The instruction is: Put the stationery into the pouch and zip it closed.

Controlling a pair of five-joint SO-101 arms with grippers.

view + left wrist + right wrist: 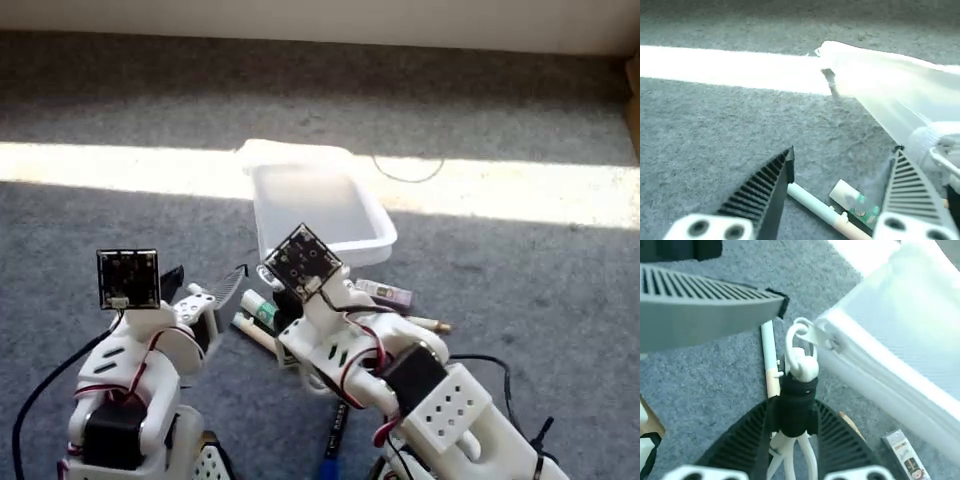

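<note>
The translucent white pouch (320, 205) lies on grey carpet, its near corner by both grippers. My right gripper (796, 410) is shut on the black-and-white zipper pull cord (797, 390), whose loop hooks to the pouch (900, 330) corner. My left gripper (845, 155) is open just beside the pouch (890, 85), low over a white pen (815, 206) and a green-and-white stick (855, 205). In the high view the left gripper (222, 287) sits left of the pouch's near corner. The white pen (770, 357) lies under the pull, outside the pouch.
More stationery lies on the carpet outside the pouch: a small printed box (385, 293), a pencil (428, 323) and a blue-tipped pen (335, 440) under the right arm. A bright sunlit band (100, 165) crosses the carpet and the far part of the pouch.
</note>
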